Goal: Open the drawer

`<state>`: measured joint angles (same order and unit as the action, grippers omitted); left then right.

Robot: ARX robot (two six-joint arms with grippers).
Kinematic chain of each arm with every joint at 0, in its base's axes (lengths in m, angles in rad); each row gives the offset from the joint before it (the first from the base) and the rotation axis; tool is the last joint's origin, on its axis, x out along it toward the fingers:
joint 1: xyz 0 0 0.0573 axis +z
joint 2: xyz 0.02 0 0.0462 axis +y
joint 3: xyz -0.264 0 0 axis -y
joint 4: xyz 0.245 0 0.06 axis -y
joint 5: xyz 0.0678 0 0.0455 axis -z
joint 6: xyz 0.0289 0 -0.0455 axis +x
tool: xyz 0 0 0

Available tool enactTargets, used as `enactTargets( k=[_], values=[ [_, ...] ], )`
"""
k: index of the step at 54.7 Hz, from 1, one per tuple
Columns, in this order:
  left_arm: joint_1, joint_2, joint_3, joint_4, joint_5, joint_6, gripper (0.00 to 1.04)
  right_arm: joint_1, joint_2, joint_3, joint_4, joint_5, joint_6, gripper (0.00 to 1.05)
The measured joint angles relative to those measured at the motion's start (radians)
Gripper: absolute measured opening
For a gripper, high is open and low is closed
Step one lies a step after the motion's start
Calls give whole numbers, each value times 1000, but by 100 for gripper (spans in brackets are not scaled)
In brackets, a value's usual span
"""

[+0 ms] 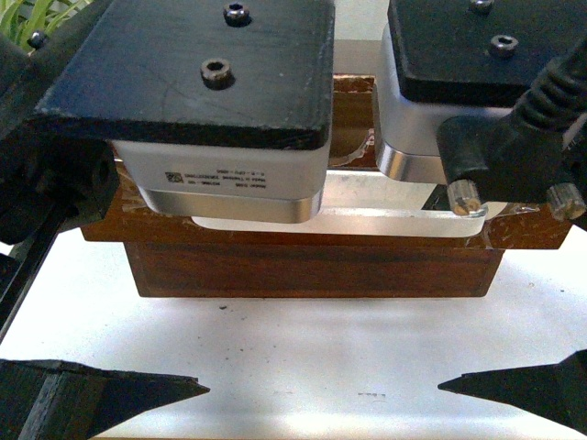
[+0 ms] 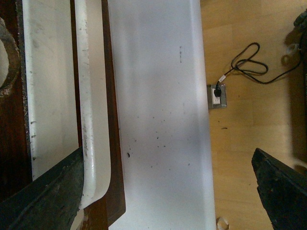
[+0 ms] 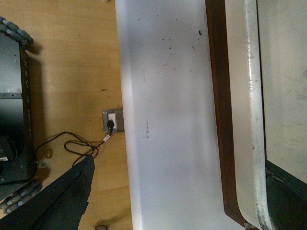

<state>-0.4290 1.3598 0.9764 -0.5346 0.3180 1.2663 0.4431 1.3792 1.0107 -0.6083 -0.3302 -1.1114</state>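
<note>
The drawer [image 1: 312,268] is a dark brown wooden front with a long white handle [image 1: 367,220] across it. It stands on the white table [image 1: 293,357]. Both wrists hang over it and hide much of its top. In the left wrist view my left gripper [image 2: 168,153] is open. One of its fingers [image 2: 43,196] lies at the handle [image 2: 93,120] and the other [image 2: 283,191] is out over the floor. In the right wrist view my right gripper [image 3: 180,163] is open. One of its fingers [image 3: 285,196] is at the handle [image 3: 252,120] and the other [image 3: 62,201] is over the floor.
The outer fingertips show low in the front view, at the left [image 1: 174,390] and at the right [image 1: 477,383]. The table edge [image 2: 204,143] drops to a wooden floor with a wall socket [image 2: 217,96] and a black cable [image 2: 249,62]. Dark equipment [image 3: 14,120] stands on the floor.
</note>
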Motion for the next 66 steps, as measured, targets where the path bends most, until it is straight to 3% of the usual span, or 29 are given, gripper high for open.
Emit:
enactTargets(
  k=[25,37,47,52,54,58,66],
  values=[
    [59,-158,-44,179,116,-138,98,-29,-161,-85,165,-66,47,96],
    [127,-281,-134,364,130,-283,98,-108,-286,-170,334,-110,124,96],
    [236,-372,-288,620,98,-514,98,-230,-468,-309,472,-188,249,96],
    [266,-419,-354,695,19,-610,98,-294,-551,-378,570,-195,338,96],
    [279,-454,-406,735,-58,-642,98,-329,-590,-410,613,-197,376,96],
    [305,-508,-479,736,-111,-720,98,-396,-658,-468,663,-224,455,96],
    [424,-699,-614,632,-134,-1048,98,-575,-837,-645,734,-278,648,96]
  ],
)
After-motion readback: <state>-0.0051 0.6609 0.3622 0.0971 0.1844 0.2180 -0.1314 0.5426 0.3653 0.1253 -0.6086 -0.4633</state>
